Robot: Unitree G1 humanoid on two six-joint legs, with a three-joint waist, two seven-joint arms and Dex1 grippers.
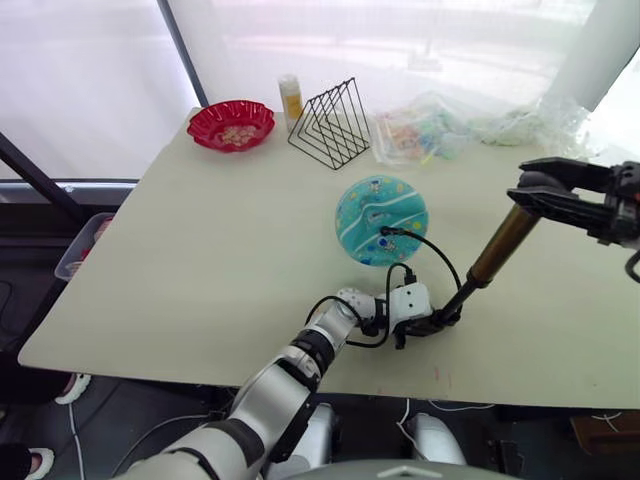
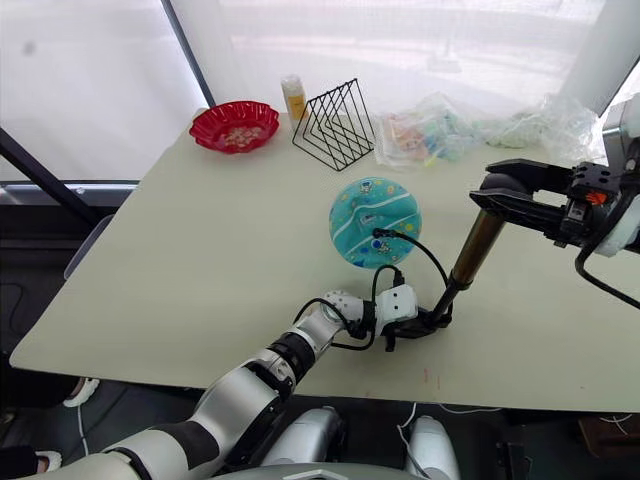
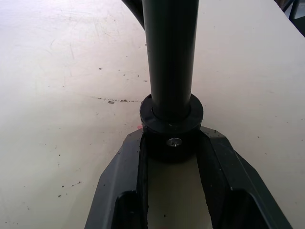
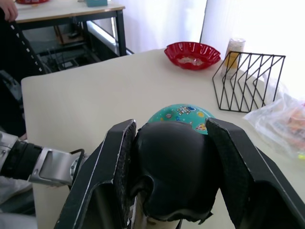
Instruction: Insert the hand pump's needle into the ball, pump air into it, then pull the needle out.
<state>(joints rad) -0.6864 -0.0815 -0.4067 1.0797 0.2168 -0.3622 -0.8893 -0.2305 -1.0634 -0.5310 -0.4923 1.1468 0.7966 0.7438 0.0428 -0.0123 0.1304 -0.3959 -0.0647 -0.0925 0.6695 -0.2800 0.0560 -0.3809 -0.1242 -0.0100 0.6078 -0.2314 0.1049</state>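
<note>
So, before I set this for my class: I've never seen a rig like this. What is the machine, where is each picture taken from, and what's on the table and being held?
It is a two-armed humanoid robot. Two pictures come from cameras in its head, looking down at the table; the other two from a camera on each wrist. The left gripper clamps the base of a hand pump, and the right gripper clasps its black handle. The pump's hose runs to a flat teal ball. Farther back stand a red bowl, a wire rack, a small bottle and plastic bags.
</note>
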